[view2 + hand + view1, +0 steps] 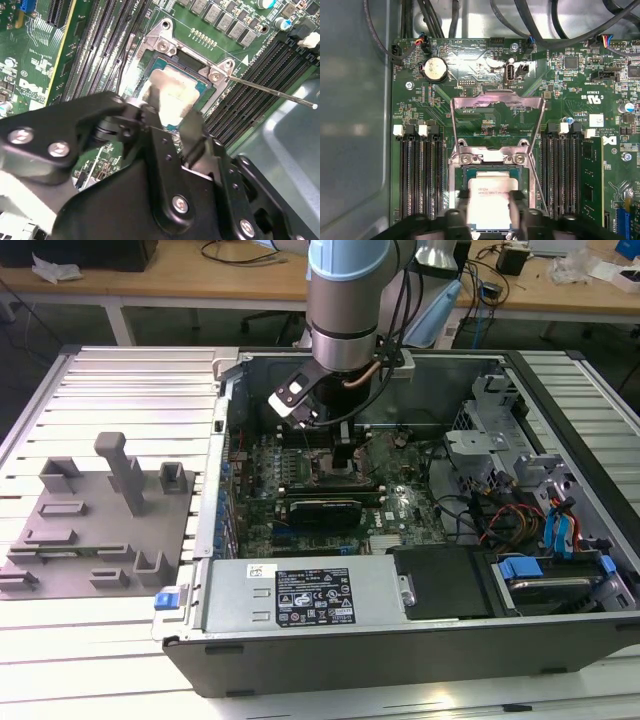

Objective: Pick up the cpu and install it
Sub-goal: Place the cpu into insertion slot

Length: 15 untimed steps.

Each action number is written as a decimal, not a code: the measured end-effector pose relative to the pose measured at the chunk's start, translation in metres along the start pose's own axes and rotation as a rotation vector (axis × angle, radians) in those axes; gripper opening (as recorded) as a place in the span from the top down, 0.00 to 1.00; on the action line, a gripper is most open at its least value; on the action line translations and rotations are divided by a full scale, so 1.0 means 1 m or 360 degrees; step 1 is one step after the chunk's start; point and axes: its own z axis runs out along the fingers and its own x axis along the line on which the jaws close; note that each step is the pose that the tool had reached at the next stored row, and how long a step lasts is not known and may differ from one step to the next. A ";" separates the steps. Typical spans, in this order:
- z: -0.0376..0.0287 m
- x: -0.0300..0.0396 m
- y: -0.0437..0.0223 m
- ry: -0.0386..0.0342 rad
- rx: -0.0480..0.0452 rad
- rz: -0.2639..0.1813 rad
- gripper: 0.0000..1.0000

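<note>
Where the claw stands: the black two-fingered claw (345, 462) reaches down into the open dark-grey computer case (400, 650), at about 11 o'clock of the case's middle in the exterior view.
Claw state: pinching; in the first wrist view its fingers (462, 207) bear on two opposite edges of the chip.
Task's thing: the small flat square cpu with a silvery-grey metal top plate (490, 192) sits directly under the claw, inside the square silver socket frame (492, 157) on the green motherboard (470, 85). Whether it is seated or just above the contacts cannot be told.
Key relation: judged, no sideways offset remains between chip and socket. The chip is square, so it has no long axis, and its edges run parallel to the frame.
Retention parts: the hinged silver load plate (495, 102) stands open, and the thin steel lever rod (270, 90) is unlatched.
Room: tight; black memory slots (417, 175) flank the socket on both sides, and a long black expansion card (320, 510) lies at 6 o'clock of the claw.
Surface: the pale slatted metal surface (110, 380) carries the case. A grey plastic fixture block (100, 530) lies at 9 o'clock of the case, well apart.
Risk: judged, a tilted chip could damage the socket contacts.
</note>
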 end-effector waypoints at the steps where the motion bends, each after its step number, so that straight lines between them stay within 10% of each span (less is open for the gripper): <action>1: 0.0000 0.0000 0.0000 0.0000 0.0000 0.0000 0.63; 7: 0.0000 0.0000 0.0000 -0.0001 0.0000 0.0000 0.89; 15: 0.0037 -0.0028 -0.0002 -0.0001 0.0000 0.0000 0.89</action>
